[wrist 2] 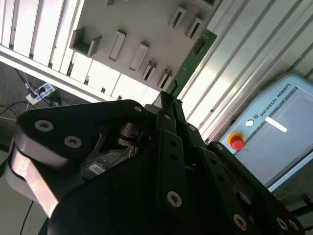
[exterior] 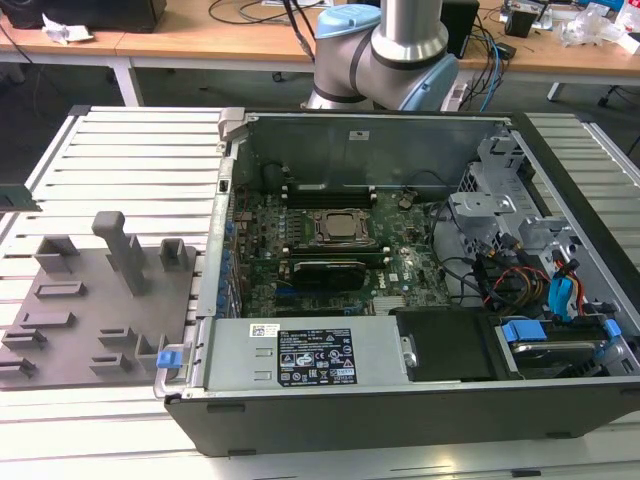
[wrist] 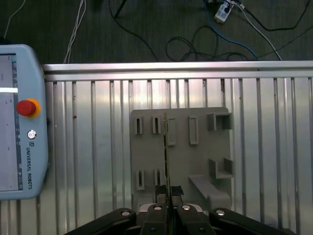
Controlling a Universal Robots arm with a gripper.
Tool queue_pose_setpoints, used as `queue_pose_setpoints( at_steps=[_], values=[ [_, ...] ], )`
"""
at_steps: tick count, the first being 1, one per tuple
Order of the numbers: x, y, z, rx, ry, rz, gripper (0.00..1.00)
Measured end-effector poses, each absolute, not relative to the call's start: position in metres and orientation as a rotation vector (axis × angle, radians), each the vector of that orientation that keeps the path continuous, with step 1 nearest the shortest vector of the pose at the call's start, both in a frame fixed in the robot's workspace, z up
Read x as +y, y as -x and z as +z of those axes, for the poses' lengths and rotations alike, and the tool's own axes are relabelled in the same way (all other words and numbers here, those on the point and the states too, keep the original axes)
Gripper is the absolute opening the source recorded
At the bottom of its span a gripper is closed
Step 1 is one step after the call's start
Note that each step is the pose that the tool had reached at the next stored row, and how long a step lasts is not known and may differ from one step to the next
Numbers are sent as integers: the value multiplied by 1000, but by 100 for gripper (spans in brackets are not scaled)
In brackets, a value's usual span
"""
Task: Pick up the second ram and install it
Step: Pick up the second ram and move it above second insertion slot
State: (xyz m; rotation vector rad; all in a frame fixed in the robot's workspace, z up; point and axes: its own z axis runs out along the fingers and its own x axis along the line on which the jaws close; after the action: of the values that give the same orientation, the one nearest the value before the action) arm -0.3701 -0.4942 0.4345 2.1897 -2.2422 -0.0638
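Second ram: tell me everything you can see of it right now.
The second ram is a long, thin, flat green circuit-board stick. The second wrist view shows its flat face, with a dark chip near the far end. In the first wrist view it stands edge-on as a thin line. The gripper is shut on one end, and the rest sticks straight out over the grey holder plate. Whether it touches the plate cannot be told.

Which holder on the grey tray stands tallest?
The single upright post; it rises well above the low slots around it.
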Motion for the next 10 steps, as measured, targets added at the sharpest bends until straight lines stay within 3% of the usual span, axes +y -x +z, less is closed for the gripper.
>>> queue_pose_setpoints(
  at_steps=[10],
  values=[
    [-494,370,449,-2242,-2190,-64,14]
  ],
)
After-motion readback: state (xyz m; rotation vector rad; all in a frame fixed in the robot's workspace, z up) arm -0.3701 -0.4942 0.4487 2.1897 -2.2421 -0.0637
